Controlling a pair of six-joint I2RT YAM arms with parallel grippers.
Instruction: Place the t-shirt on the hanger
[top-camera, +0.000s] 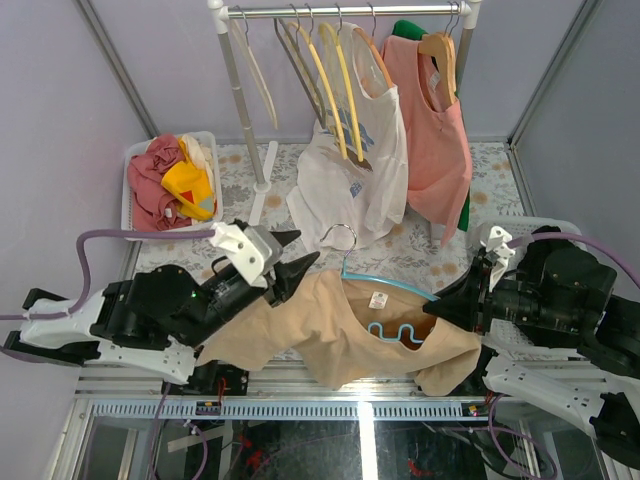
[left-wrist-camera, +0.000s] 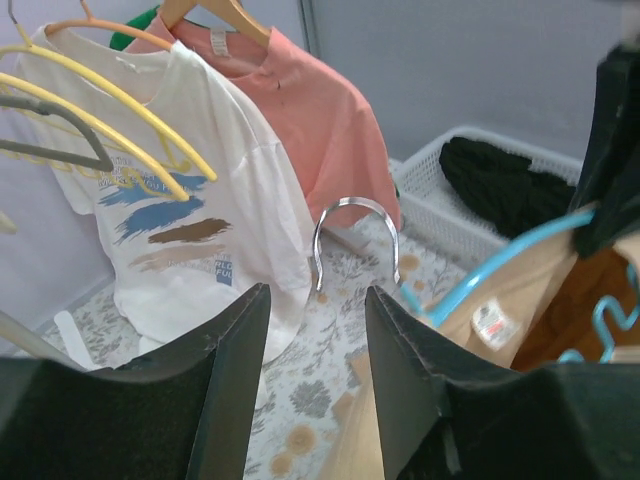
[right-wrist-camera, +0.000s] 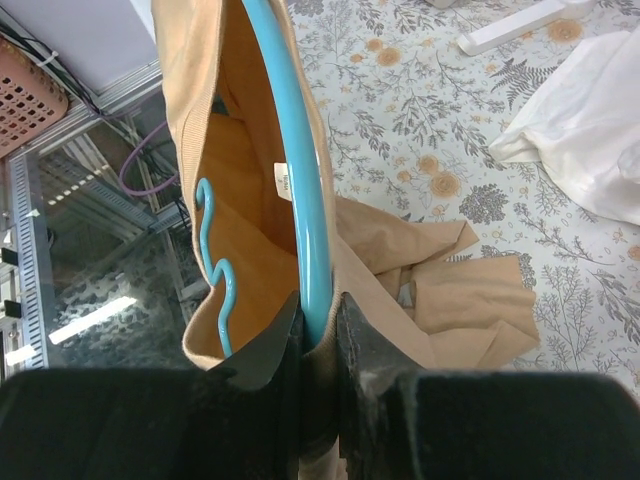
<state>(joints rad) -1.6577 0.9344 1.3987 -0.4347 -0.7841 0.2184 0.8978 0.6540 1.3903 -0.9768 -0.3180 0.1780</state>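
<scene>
I can read most of the job from the overhead view. The tan t-shirt (top-camera: 300, 330) hangs crumpled above the floral table (top-camera: 415, 250) at its near edge, between the two arms. The light-blue hanger (top-camera: 395, 283) is held up with it. Its silver hook (top-camera: 342, 238) pokes out past the collar, towards the clothes rail (top-camera: 340, 10).

Through the neck opening I see the wavy lower bar (top-camera: 395, 331) and the small white label (top-camera: 378, 298), so I judge the hanger to be at least partly inside the shirt.

My right gripper is clamped tight on the hanger's right arm. Tan fabric is bunched against both fingers, but I cannot tell whether any cloth is caught in the pinch. My left gripper (left-wrist-camera: 318, 298) sits at the shirt's left shoulder with its jaws apart and nothing between them. Its camera looks straight past them at the hook and, beyond it, the white printed shirt (left-wrist-camera: 190, 190) on the rail.

On the left, the hanger's arm is hidden under cloth, which suggests that shoulder is on. On the right, the blue arm runs bare along the collar edge down to my grip, so I reckon that shoulder is not yet dressed.

What I think is left:
- draw the right side of the neck over the hanger's end
- straighten the cloth so it sits evenly
</scene>
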